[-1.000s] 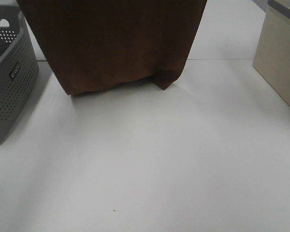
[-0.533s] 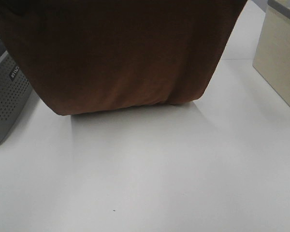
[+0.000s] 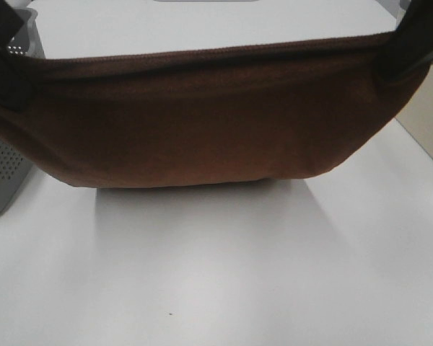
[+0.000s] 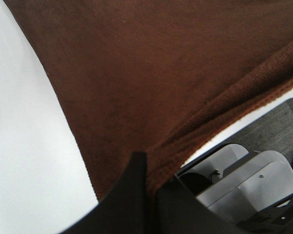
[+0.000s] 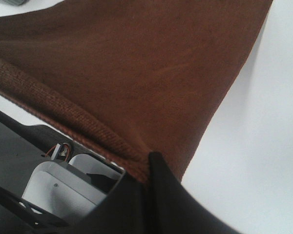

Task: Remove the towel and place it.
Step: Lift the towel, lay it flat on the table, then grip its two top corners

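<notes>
The dark reddish-brown towel (image 3: 202,122) hangs stretched between my two grippers, sagging in the middle with its lower edge touching the white table (image 3: 224,274). My left gripper (image 3: 3,68) is shut on the towel's left upper corner and my right gripper (image 3: 411,47) is shut on the right upper corner. In the left wrist view the towel (image 4: 151,73) runs into the dark fingers (image 4: 132,195). In the right wrist view the towel (image 5: 136,68) is pinched at its hemmed edge by the dark fingers (image 5: 158,195). The white tag is not visible.
A grey perforated basket (image 3: 3,173) stands at the left edge, partly behind the towel. A beige box (image 3: 429,122) stands at the right edge. The white table stretches in front of the towel.
The towel's top edge has come down into view, now held wide and low between both grippers. Its lower edge has stayed low, at the table, and the cloth now sags between the grippers.
</notes>
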`<state>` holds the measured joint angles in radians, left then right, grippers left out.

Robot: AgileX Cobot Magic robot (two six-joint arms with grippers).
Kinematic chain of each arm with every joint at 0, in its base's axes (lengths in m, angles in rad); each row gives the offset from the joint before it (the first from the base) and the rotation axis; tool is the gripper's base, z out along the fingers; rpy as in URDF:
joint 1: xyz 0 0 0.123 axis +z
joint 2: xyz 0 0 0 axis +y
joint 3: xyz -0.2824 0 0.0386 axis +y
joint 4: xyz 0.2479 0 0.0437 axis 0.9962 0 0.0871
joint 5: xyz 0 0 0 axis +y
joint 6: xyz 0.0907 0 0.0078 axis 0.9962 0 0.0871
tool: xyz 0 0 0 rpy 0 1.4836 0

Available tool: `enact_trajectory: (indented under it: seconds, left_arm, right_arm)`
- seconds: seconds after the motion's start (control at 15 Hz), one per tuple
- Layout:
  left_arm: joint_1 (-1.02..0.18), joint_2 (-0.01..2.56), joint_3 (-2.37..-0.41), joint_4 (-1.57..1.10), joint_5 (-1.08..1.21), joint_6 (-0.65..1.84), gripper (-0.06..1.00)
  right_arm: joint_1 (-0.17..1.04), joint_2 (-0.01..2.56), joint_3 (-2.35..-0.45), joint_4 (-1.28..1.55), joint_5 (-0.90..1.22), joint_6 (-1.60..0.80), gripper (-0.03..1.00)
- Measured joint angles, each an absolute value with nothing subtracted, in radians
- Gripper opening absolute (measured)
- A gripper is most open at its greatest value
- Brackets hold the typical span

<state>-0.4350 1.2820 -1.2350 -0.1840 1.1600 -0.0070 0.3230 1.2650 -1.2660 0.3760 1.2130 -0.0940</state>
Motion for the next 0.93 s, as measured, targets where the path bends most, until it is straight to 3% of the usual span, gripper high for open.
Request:
enact_trajectory:
  seconds: [0.53,0.93]
  left_arm:
    - [-0.435,1.137,-0.914,-0.397,1.157,-0.006,0.0]
    - [-0.435,1.225,-0.795,-0.436,1.154,-0.006,0.0]
  right_arm:
    - [0.322,1.043,-0.906,0.475,1.208,-0.064,0.01]
    - [0.322,1.121,-0.752,0.498,1.202,-0.079,0.01]
